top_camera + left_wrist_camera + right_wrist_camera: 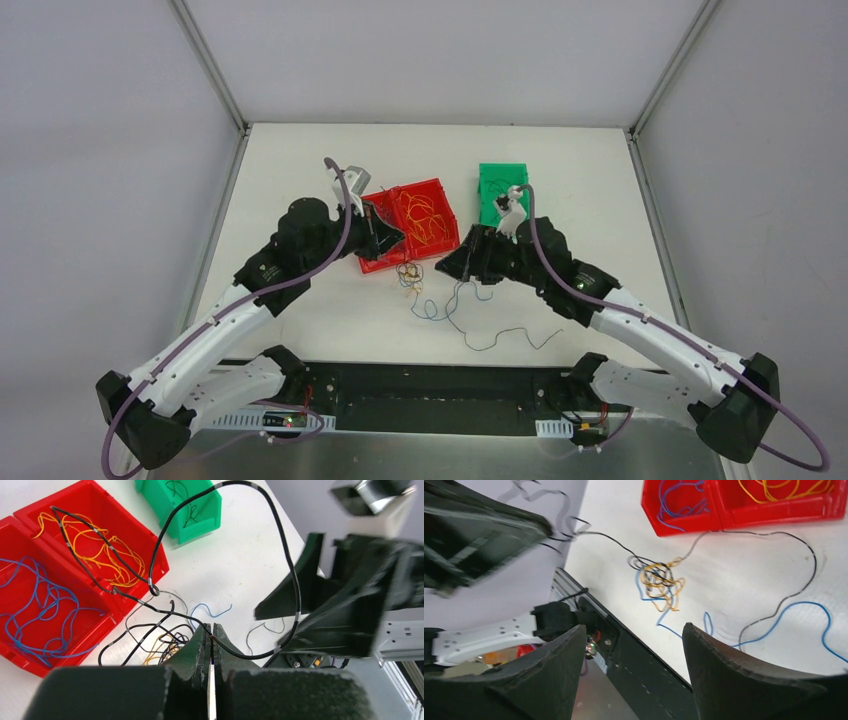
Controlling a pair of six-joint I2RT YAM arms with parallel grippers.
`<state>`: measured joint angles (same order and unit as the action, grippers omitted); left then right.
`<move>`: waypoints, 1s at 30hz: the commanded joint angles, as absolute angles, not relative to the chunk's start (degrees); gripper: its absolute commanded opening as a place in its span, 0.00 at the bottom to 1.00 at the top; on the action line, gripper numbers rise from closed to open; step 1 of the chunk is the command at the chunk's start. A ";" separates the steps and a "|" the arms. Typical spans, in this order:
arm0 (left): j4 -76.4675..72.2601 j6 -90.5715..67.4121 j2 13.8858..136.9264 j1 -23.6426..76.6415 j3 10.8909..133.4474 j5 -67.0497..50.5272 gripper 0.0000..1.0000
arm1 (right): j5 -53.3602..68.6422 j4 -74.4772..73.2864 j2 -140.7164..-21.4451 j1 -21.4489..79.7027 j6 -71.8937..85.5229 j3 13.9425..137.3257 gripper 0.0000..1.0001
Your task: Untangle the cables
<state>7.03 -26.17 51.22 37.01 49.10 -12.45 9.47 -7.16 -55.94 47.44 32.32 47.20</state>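
Note:
A small tangle of orange, black and blue cables (pixel 408 274) lies on the white table in front of the red bin; it also shows in the left wrist view (pixel 160 647) and the right wrist view (pixel 658 579). My left gripper (pixel 392 237) (pixel 212 630) is shut on a long black cable with grey bands (pixel 280 540). This cable runs back into the tangle and loops high over the table. My right gripper (pixel 462 265) (pixel 634 632) is open and empty, held above the table to the right of the tangle. Loose blue (pixel 799 607) and black strands (pixel 500 340) lie nearby.
A red two-part bin (pixel 449 205) (pixel 155 562) (pixel 774 510) holds orange wires in one half and blue wires in the other. A green bin (pixel 500 180) (pixel 200 525) with black wires stands to its right. The table's near edge and black rail (pixel 649 680) show in the right wrist view.

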 commanded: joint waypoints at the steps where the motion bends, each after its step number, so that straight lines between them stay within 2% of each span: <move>1: 6.66 -27.81 50.32 36.56 53.76 -14.48 0.00 | 10.52 -1.55 -57.08 49.08 24.90 42.74 0.72; 6: 6.73 -29.42 50.03 36.56 55.69 -15.53 0.00 | 7.77 5.89 -63.10 52.59 22.28 41.52 0.72; 11: 6.66 -31.17 49.83 36.56 56.83 -15.92 0.00 | 7.35 13.74 -69.32 54.53 20.35 42.42 0.78; 14: 6.69 -32.18 49.70 36.55 57.05 -15.77 0.00 | 7.28 16.98 -73.49 55.85 19.30 43.95 0.77; 17: 6.74 -32.58 49.66 36.56 57.13 -15.13 0.00 | 4.26 18.89 -76.54 56.97 18.83 44.90 0.67; 19: 6.83 -32.90 49.65 36.56 57.13 -14.90 0.00 | 1.64 21.42 -77.07 57.35 18.81 43.98 0.54; 20: 6.89 -32.95 49.54 36.56 57.11 -14.82 0.00 | 0.53 22.74 -76.89 57.49 18.90 43.08 0.41; 21: 7.02 -32.90 49.42 36.56 57.15 -14.63 0.00 | -2.06 23.42 -76.50 57.55 19.27 42.39 0.17; 22: 7.49 -32.70 49.28 36.56 57.25 -14.07 0.00 | -3.49 23.49 -76.02 57.50 19.72 41.74 0.01; 24: 10.19 -31.64 48.59 36.56 57.78 -11.33 0.00 | -5.14 22.67 -74.30 57.52 19.93 40.15 0.00; 30: 24.18 -21.64 46.52 36.33 63.64 11.98 0.00 | -12.81 9.11 -64.60 57.43 23.17 34.80 0.00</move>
